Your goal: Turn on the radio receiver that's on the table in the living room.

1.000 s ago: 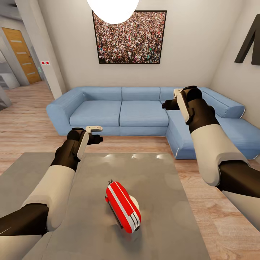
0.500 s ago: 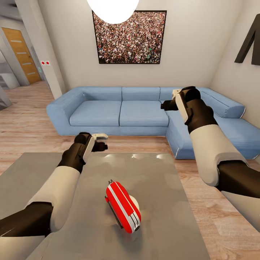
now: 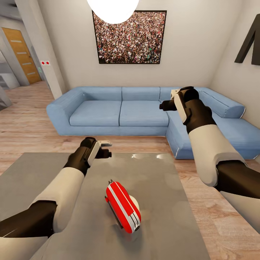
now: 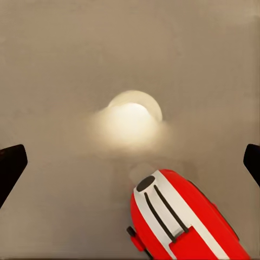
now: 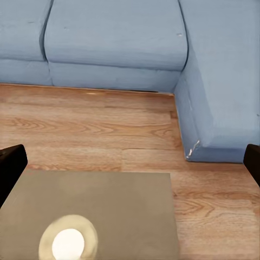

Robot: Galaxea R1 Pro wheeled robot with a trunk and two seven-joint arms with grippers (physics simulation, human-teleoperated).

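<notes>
Radio receiver (image 3: pixel 122 206) sat untouched on its edge mid-bench, red-and-white, jaws clear of it. Left gripper (image 3: pixel 105 148) hung above the bench's far edge, jaws spread wide and empty; its wrist view looked straight down on the radio receiver (image 4: pixel 179 222) with both fingertips (image 4: pixel 11 167) at the frame's sides. Right gripper (image 3: pixel 167 104) was raised well off the bench in front of the sofa (image 3: pixel 119 110), jaws also wide apart, nothing held. Bench (image 3: pixel 159 187) top was glossy grey, reflecting the ceiling lamp (image 3: pixel 113 9). Light wood floor (image 3: pixel 25 126) around it, crowd picture (image 3: pixel 129 37) on the beige wall, wooden door (image 3: pixel 21 54) far left.
</notes>
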